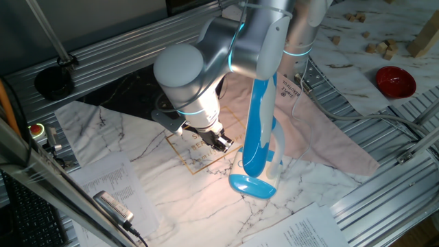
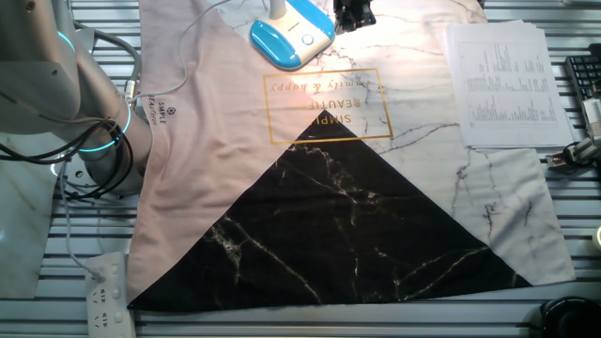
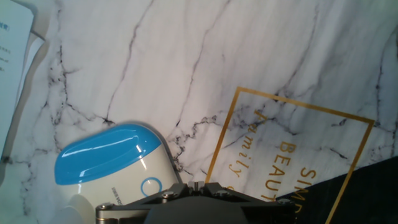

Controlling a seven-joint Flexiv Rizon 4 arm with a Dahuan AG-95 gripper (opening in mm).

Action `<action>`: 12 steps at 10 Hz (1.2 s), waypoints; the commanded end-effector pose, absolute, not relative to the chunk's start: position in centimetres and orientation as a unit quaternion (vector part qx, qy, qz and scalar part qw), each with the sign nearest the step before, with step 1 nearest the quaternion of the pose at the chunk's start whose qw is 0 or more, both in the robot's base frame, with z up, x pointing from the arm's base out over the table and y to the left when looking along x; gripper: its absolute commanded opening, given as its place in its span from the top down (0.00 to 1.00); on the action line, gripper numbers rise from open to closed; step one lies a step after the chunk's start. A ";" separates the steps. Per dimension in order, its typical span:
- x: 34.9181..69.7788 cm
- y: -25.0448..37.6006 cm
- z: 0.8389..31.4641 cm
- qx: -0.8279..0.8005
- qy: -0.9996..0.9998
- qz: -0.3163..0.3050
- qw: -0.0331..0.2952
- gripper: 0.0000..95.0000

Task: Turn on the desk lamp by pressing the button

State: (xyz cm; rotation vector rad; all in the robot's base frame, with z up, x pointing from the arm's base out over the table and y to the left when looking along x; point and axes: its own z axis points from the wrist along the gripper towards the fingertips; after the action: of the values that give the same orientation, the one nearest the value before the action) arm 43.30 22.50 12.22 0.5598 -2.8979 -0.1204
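Observation:
The desk lamp stands on the marble-print cloth. Its long sky-blue head (image 1: pixel 259 130) hangs down over its oval blue foot (image 1: pixel 252 185). The foot also shows in the other fixed view (image 2: pixel 291 38) and in the hand view (image 3: pixel 106 152), where a blue ring button (image 3: pixel 151 186) sits on its white top. The cloth beside the foot is brightly lit. My gripper (image 1: pixel 223 142) hovers just beside the foot, over the gold-framed print, not touching the lamp. In the hand view its fingertips (image 3: pixel 196 185) meet with no gap and hold nothing.
A red bowl (image 1: pixel 395 81) and several wooden blocks (image 1: pixel 381 46) lie at the far right. Printed papers (image 2: pixel 493 84) lie beside the cloth, with a keyboard (image 2: pixel 584 84) past them. A power strip (image 2: pixel 108 291) and cables lie on the slatted table by the arm's base.

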 end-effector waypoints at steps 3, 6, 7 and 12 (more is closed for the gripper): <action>43.2 22.5 12.1 0.183 -0.978 -0.037 0.094 1.00; 43.1 22.5 12.1 0.175 -0.979 -0.033 0.095 1.00; 43.1 22.5 12.0 0.178 -0.979 -0.033 0.095 1.00; 42.5 22.6 11.8 0.197 -0.975 -0.034 0.094 1.00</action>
State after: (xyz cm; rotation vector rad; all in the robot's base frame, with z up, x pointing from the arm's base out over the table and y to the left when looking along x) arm 42.38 22.60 11.74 0.5893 -2.8917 -0.1002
